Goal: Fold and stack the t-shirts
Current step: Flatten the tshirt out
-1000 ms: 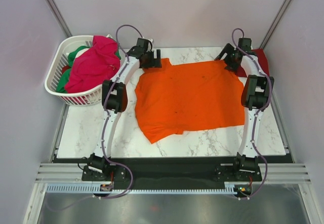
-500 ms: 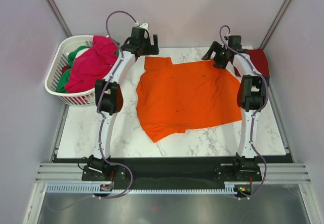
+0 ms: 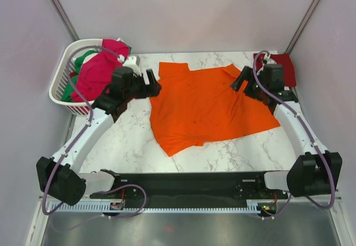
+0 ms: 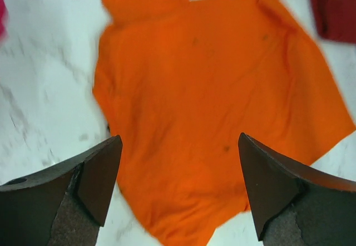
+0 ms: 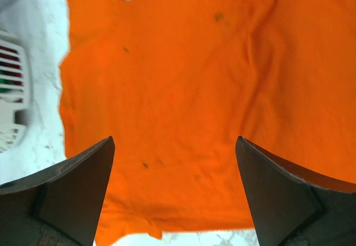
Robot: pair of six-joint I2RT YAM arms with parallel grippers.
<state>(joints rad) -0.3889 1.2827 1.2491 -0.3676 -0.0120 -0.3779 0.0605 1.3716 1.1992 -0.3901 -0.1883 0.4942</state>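
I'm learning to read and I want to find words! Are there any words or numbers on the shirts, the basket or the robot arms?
None: no word, number or logo can be read in any view.
The orange t-shirt is plain, with only a few small dark specks.
The pink t-shirt, the dark red t-shirt and the white basket show no print.
The left arm and right arm show no label that can be made out.

The green t-shirt point(image 3: 82, 59) lies mostly hidden under the magenta-pink t-shirt point(image 3: 98, 73).
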